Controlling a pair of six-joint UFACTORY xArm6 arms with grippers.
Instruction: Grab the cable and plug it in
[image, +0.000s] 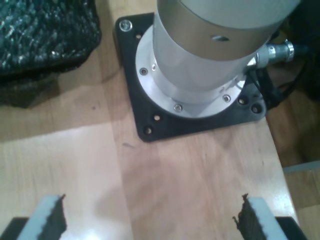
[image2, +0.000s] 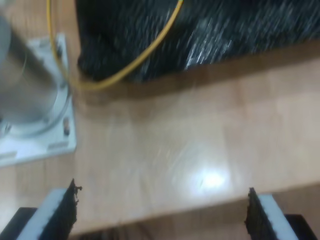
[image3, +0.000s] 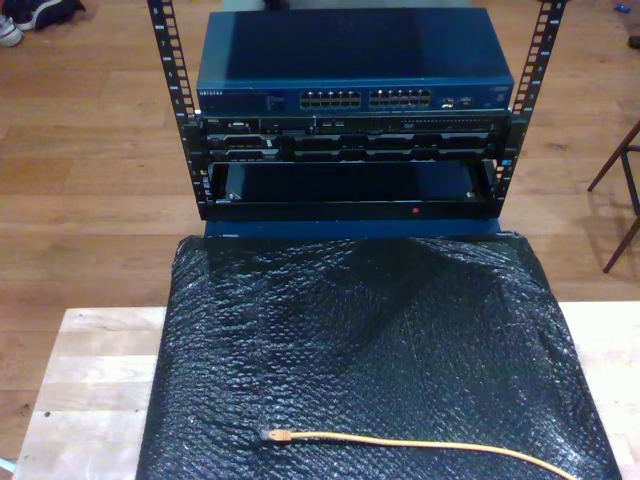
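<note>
Orange cable (image3: 420, 443): one, on black mat (image3: 370, 340) | my first hand (image: 147, 217): open | my second hand (image2: 162, 215): open

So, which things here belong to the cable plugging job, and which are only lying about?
Belong to the job:
- orange-yellow network cable, its plug lying on the black mat
- blue network switch with port rows, in the rack

Only lying about:
- arm base plate
- wooden table
- chair legs

open black mat (image3: 380, 350) around cable (image3: 400, 441) (rack (image3: 350, 110) blocks beyond)
</note>
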